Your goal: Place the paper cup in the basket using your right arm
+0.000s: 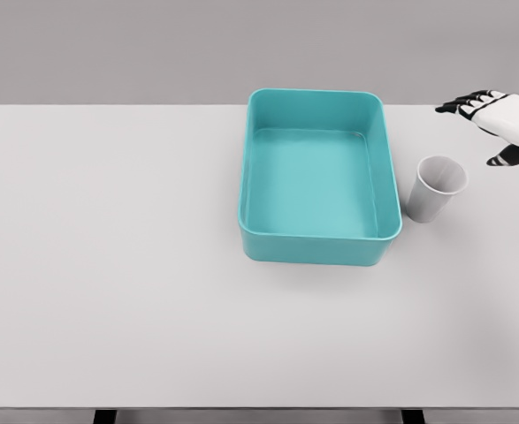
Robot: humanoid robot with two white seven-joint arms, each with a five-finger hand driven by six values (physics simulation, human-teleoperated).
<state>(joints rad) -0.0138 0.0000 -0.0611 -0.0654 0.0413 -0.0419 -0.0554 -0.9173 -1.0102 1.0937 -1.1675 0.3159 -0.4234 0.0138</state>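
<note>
Paper cup: white, upright with a slight lean, open mouth up and tilted toward the camera. Stands on the tabletop, right of centre. Nothing visible inside it.

Cup vs. basket: cup sits just beside the right wall of the basket, outside it, level with the basket's front half. A narrow strip of tabletop shows between them; they look apart, not touching.

Basket: teal, rectangular, rounded corners, open top, walls of one height all round. Long axis runs away from the camera. Interior bare, floor fully visible. Rests flat on the tabletop, slightly right of the middle.

Right hand: enters from the right edge, behind and to the right of the cup, near the far edge of the tabletop. White palm shell, dark fingers.

Finger state: fingers spread and extended toward the left, thumb pointing down-left, separate from the rest. Nothing is held between them. Hand is clear of the cup, with a gap between thumb tip and cup rim.

Hand height: cannot tell whether it hovers above the tabletop or is level with it.

Tabletop: pale grey, plain, fills most of the view; dark legs show at the bottom edge.

Background: flat grey wall behind the far edge.
</note>
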